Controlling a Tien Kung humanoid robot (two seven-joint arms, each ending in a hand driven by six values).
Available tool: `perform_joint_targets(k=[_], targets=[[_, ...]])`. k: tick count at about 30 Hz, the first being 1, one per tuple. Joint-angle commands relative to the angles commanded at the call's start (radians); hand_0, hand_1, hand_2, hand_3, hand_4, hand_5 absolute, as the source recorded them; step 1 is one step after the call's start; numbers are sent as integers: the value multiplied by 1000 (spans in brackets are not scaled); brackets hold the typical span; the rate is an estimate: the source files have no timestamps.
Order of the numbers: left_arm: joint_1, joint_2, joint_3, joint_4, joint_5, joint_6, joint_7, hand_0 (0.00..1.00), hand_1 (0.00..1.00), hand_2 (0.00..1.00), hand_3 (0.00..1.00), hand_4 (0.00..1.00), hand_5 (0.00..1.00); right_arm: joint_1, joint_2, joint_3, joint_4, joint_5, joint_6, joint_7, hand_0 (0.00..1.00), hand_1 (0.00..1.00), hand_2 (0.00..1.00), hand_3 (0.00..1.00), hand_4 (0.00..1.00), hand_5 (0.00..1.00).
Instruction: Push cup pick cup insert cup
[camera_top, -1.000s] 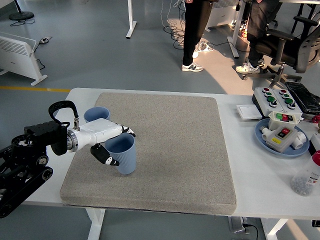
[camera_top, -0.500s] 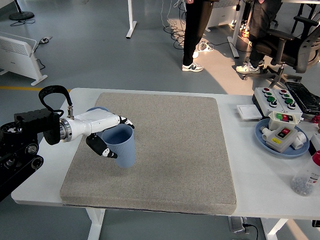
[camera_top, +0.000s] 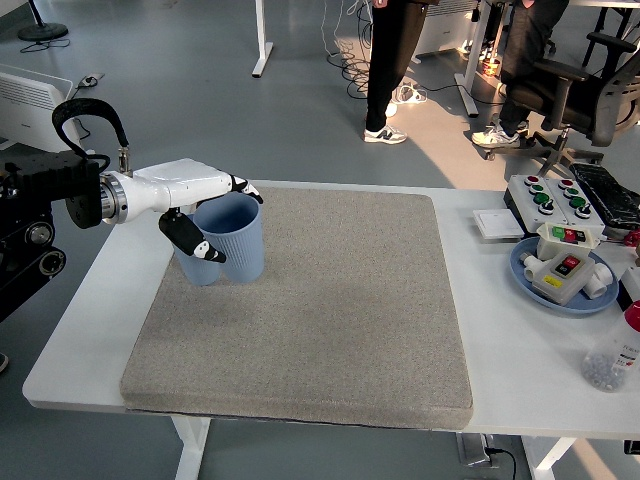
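Left hand (camera_top: 205, 215) grips the blue cup (camera_top: 233, 238)!
Cup held upright near the grey mat's (camera_top: 320, 310) far-left corner, right beside a second blue cup (camera_top: 196, 268) on the desk (camera_top: 520, 330).

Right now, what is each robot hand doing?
Left hand: closed on the ribbed blue plastic cup.
Right hand: not in view.

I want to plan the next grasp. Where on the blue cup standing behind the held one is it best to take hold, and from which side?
Probably the ribbed side wall of the second blue cup, approached from the table's left edge. It stands upright on the grey mat, and the cup held by the left hand, the held cup, covers its right side and rim, so only the left wall is free.
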Motion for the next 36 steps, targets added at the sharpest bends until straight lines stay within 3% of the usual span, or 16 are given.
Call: perform_joint_targets(k=[5,9,14,24,36], targets=[[-85,-45,54,168,6,39,-13,378,533,577,512,639,65,-2,1,2,2,-4,0,-3,523,544,620,565,114,445],[-126,-77,84,295,5,54,-15,375,535,576,512,650,85,-2,2,1,4,-4,0,-5,523,544,620,565,113,445],[-160,-97,113,408,18,72,-17,375,535,576,512,650,85,-4,1,2,4,-5,0,-7,523,544,620,565,113,445],[-187,-140,182,534,8,129,-35,375,537,577,513,651,82,-13,3,9,6,-17,2,-12,523,544,620,565,113,445],[-185,-153,221,582,-6,162,-56,370,537,576,510,664,101,-17,2,10,7,-18,1,-15,523,544,619,564,114,444]])
